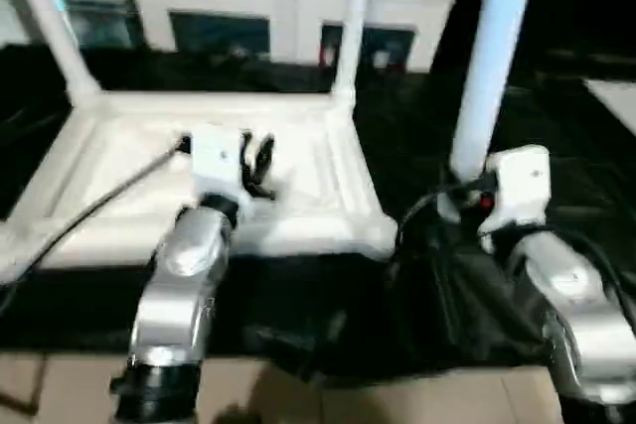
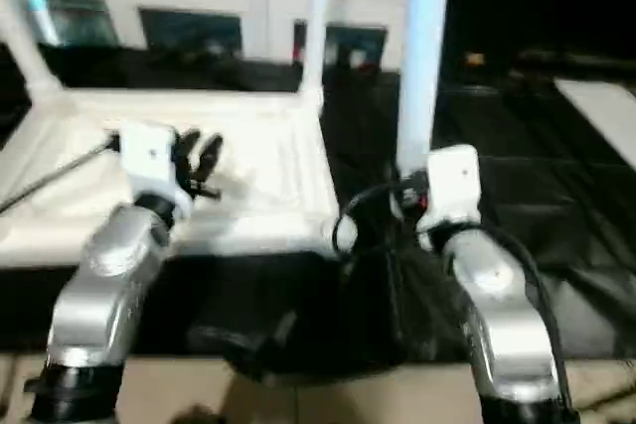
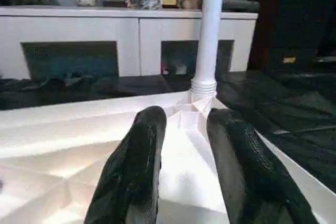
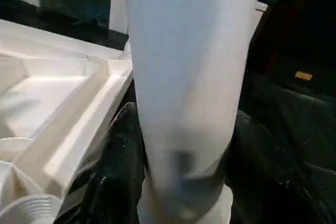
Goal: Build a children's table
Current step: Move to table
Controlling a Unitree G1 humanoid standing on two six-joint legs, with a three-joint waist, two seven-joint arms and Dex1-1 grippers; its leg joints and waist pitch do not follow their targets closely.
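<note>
The tabletop (image 1: 298, 211) lies upside down on the black cloth (image 1: 417, 285), ribbed side up, left of centre; two legs already stand in its far corners, one at far left (image 1: 45, 22), one at far right (image 1: 350, 22); the near right socket (image 4: 23, 208) looks empty.

The right gripper (image 4: 178, 177) holds a third leg (image 1: 492, 57) upright, just right of the tabletop's near right corner; its fingers (image 4: 118, 171) clamp either side of the tube close to its ringed lower end, so they stand part open on the tube's width. The left gripper (image 3: 184, 166) hovers over the middle of the tabletop, pointing at the far right leg; its fingers (image 3: 136, 166) are parted with nothing between them.

The step in hand, as I judge it, is seating this leg in the near right socket. To do it well: carry the tube left until its end sits squarely over the socket; keep it plumb, since a tilt would catch the rim; then press straight down. The free left gripper could steady the tabletop so that it does not slide on the cloth. A white cabinet (image 3: 131, 38) stands far behind.
</note>
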